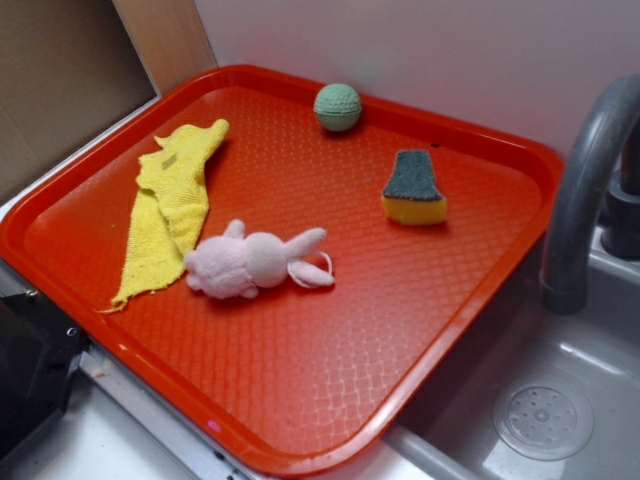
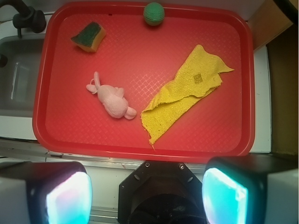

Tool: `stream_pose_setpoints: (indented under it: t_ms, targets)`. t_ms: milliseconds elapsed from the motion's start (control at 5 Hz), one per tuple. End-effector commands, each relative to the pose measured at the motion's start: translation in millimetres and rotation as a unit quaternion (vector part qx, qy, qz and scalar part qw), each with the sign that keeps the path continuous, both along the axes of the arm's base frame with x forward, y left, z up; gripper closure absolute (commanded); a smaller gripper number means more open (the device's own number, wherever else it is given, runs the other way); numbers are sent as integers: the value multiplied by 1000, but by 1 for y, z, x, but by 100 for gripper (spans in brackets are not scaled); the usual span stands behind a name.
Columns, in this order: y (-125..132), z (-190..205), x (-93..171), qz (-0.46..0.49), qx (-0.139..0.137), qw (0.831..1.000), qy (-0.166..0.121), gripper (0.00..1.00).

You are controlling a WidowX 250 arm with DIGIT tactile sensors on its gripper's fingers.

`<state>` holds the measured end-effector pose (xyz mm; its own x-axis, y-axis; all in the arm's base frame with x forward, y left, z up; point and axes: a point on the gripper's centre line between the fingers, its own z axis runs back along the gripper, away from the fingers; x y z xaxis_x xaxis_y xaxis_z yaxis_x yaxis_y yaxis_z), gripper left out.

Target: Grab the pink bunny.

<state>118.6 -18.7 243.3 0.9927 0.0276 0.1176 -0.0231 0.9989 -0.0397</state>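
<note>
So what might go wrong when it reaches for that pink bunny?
The pink bunny lies right beside the yellow cloth, nearly touching, so the fingers might snag cloth too. The bunny is soft and lies flat on the red tray, so it could squash or slip free.

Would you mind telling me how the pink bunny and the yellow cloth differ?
The pink bunny is a plump, fuzzy plush; the yellow cloth is flat and woven. The bunny is compact, while the cloth stretches long, partly folded over itself. Both lie on the red tray, the bunny's rear against the cloth's edge.
</note>
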Motion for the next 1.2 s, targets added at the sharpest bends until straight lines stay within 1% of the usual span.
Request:
stream_pose_setpoints:
  t_ms: [0,200,400,600,800,1000]
  targets:
    - [0,0,0,0,0,1000,0,0]
    - [-10,-12,11,-60,-5,997,-56,0]
    - [-22,-26,24,-142,-20,985,-97,0]
    - [-34,-49,38,-195,-23,975,-103,0]
    - [-47,-73,50,-217,-2,971,-98,0]
    - [-57,-94,54,-233,14,969,-85,0]
